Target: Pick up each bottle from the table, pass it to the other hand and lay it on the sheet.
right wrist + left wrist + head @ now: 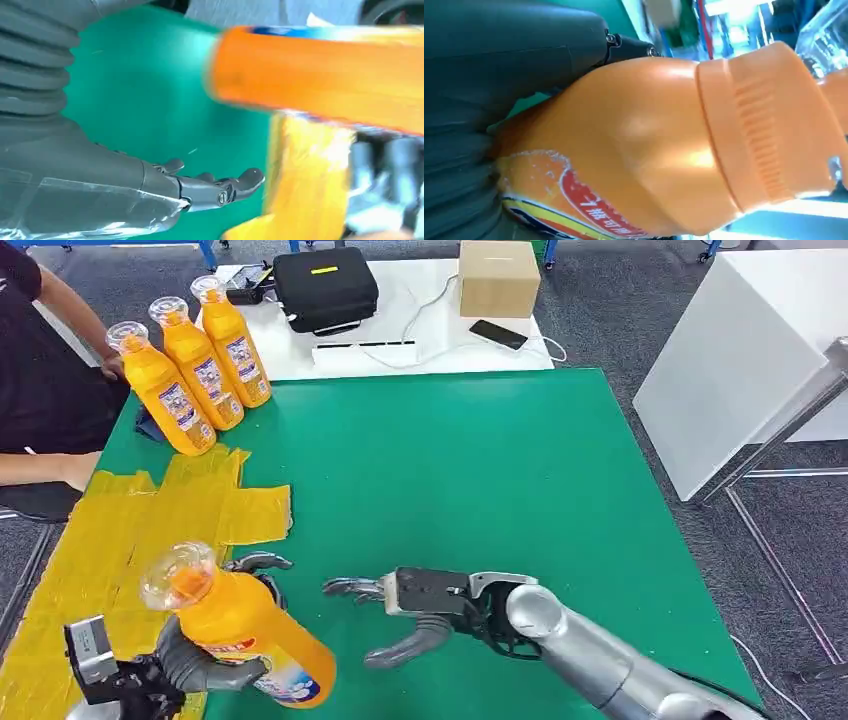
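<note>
A humanoid robot's left hand (205, 660) grips an orange bottle (245, 625) near the front left corner of the green tabletop (480, 470), its dark fingers (255, 562) clamped around the bottle's middle. The bottle is lifted off the surface and tilted, its clear cap (178, 573) pointing up and toward the left edge, its labelled base toward the front edge. It hangs over the inner edge of the yellow sheet (130, 530), which is spread along the left side of the tabletop.

In the left wrist view the held bottle (649, 150) sits close against the grey hand (499, 75), showing its ribbed orange collar and a red-and-white label.

The right hand (420, 605) reaches in from the front right, held above the green surface just beside the bottle but apart from it. Its fingers (350, 588) are spread and empty, palm turned toward the bottle. The right wrist view shows those fingers (240, 182) open over the green, with the blurred orange bottle (320, 70) and the sheet (305, 180) beyond them.

Three more orange bottles (195, 360) stand upright in a tight row at the back left corner of the tabletop, just behind the sheet. A person (40, 370) in a dark top sits beside the left edge, one hand near the row.

Behind the tabletop, a white table (430, 335) carries a black case (325, 285), a cardboard box (498, 278) and a phone (498, 334).
</note>
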